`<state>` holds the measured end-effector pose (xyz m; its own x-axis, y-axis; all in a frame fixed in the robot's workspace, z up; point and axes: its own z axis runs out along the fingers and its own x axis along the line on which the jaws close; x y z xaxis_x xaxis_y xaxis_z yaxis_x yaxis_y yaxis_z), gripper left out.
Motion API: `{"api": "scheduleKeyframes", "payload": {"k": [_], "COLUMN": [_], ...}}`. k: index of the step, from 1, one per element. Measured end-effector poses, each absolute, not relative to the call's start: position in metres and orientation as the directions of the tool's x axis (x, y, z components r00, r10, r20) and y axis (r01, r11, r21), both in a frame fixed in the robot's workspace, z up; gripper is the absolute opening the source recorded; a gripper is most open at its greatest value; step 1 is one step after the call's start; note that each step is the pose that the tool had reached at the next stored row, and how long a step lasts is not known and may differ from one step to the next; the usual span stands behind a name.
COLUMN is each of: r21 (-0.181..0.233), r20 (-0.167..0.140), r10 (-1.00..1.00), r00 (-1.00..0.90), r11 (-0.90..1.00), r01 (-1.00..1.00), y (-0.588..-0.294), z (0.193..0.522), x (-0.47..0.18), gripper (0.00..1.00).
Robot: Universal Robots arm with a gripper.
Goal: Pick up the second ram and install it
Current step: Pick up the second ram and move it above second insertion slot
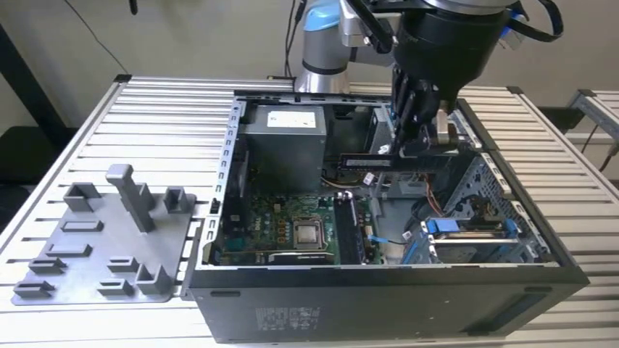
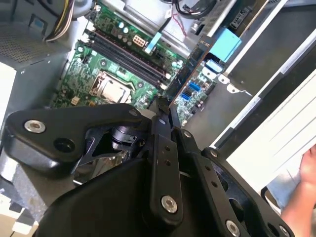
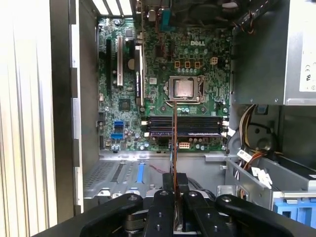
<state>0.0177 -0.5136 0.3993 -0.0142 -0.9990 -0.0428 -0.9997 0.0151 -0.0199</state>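
**1. Labels / print**
- PSU (image 1: pixel 280 145): white label (image 1: pixel 290 116) on its top face, seen in ext. view. Label edge also shows in first wrist view (image 3: pixel 308 74).
- Second ram (image 1: pixel 372 161): white sticker on its flat side.
- Mboard (image 3: pixel 197 64): white lettering (image 3: pixel 200 43) near the CPU socket (image 3: pixel 183 89).
- PC case (image 1: pixel 387 304): pale print block (image 1: pixel 290 319) on its dark outer panel.

**2. Gripper**
- Gripper (image 1: pixel 411 148) hangs over the open case, fingers closed tight on the second ram.
- Both wrist views show the stick pinched between the fingertips, first (image 3: pixel 175 177) and second (image 2: pixel 163 106).

**3. Second ram, posn. rel. to gripper**
- Ext. view: stick is level, flat side facing the cam. It runs from the fingers toward the ext. view's left, stopping just short of the PSU.
- Stick is above the mboard (image 1: pixel 280 217) and not touching it.
- First wrist view: stick (image 3: pixel 174 143) is edge-on, a thin line out from the fingertips. It crosses the long black slots (image 3: pixel 187 126) in the picture.
- Second wrist view: stick (image 2: pixel 190 66) reaches away from the fingers, beside the slots (image 2: pixel 128 57).

**4. Misc.**
- Gray tray (image 1: pixel 106 239) with upright posts lies on the slatted table (image 1: pixel 164 123), at the ext. view's left of the case and well apart from the gripper.
- A person's hand (image 2: pixel 306 192) is at the edge of the second wrist view, outside the case.
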Motion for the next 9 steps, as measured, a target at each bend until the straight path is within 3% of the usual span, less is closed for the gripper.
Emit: {"api": "scheduleKeyframes", "payload": {"k": [9], "r21": [-0.020], "r20": [-0.043], "r10": [-0.999], "r00": [-0.014], "r11": [0.015], "r01": [-1.000], "y": [-0.482], "z": [0.398], "x": [0.002], "gripper": [0.14]}}
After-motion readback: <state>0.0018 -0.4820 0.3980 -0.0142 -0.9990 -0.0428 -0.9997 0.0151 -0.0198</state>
